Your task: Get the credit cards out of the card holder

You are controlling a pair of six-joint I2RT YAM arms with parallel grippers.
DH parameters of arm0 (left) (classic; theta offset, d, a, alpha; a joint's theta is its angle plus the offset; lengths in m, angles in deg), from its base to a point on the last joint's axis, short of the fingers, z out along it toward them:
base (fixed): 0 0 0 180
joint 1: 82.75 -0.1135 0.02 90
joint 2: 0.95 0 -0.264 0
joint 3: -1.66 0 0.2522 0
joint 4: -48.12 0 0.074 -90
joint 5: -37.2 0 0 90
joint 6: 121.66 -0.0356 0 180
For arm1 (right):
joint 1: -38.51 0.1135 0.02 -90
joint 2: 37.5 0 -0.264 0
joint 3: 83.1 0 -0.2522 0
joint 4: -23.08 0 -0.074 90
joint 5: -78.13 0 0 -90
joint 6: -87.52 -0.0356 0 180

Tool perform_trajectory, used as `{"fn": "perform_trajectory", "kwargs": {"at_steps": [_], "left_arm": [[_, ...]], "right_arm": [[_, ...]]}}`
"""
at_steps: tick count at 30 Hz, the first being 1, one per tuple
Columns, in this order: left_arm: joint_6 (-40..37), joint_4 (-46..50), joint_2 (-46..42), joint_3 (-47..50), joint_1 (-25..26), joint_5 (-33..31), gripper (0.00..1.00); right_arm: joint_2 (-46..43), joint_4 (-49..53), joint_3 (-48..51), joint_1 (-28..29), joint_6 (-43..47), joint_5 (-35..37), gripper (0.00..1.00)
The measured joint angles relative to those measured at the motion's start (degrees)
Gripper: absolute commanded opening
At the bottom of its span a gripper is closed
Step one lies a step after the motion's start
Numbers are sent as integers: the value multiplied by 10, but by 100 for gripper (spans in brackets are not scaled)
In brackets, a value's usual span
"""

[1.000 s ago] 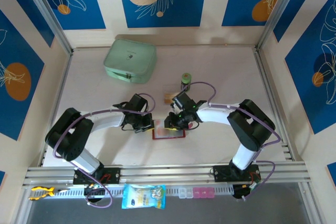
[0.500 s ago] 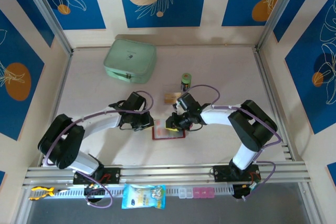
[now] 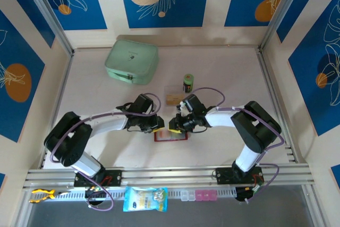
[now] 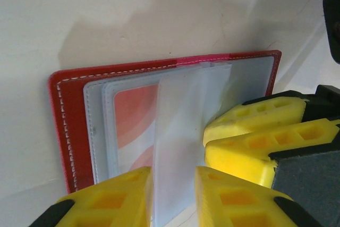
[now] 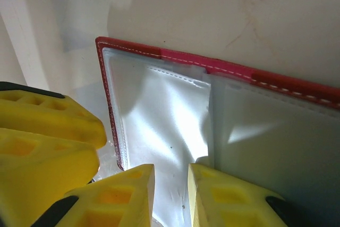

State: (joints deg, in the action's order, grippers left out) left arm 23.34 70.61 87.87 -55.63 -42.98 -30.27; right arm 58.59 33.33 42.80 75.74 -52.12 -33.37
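The dark-red card holder (image 3: 171, 136) lies open on the table between both grippers. In the left wrist view its red stitched edge (image 4: 59, 126) frames greyish clear sleeves, and a credit card (image 4: 130, 123) with red and orange printing sits in the left sleeve. One clear sleeve leaf (image 4: 180, 131) stands up between the fingers of my left gripper (image 4: 172, 198), whose jaws are apart. My right gripper (image 5: 171, 195) hovers over a shiny clear sleeve (image 5: 159, 115), slightly open with nothing gripped. A tan card (image 3: 172, 99) lies loose behind the holder.
A small green can (image 3: 188, 83) stands just behind the loose card. A mint-green zip case (image 3: 132, 61) sits at the back left. The two grippers (image 3: 158, 125) (image 3: 175, 127) are nearly touching over the holder. Metal rails border the table.
My left gripper has shifted right onto the holder's left edge and its jaws have gone from shut to apart. The right gripper has barely moved.
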Motion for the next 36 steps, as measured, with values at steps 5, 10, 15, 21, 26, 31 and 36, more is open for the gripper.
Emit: {"fn": "perform_trajectory", "kwargs": {"at_steps": [5,10,15,21,26,31,36], "left_arm": [[6,-11,9,0,2,0,28],[9,-23,25,4,5,3,28],[21,-39,34,6,6,12,19],[24,-51,34,7,7,16,16],[26,-51,34,7,7,17,17],[26,-49,32,7,7,18,17],[26,-43,32,-2,12,20,17]], "right_arm": [[0,-14,8,-6,-4,-10,24],[0,-20,11,-7,-5,-13,24],[0,-25,14,-8,-9,-15,24],[0,-27,15,-8,-10,-15,24],[-20,-13,15,-8,-10,-14,27],[-66,24,8,-10,-6,-8,27],[-106,61,-3,-24,2,3,27]]}}
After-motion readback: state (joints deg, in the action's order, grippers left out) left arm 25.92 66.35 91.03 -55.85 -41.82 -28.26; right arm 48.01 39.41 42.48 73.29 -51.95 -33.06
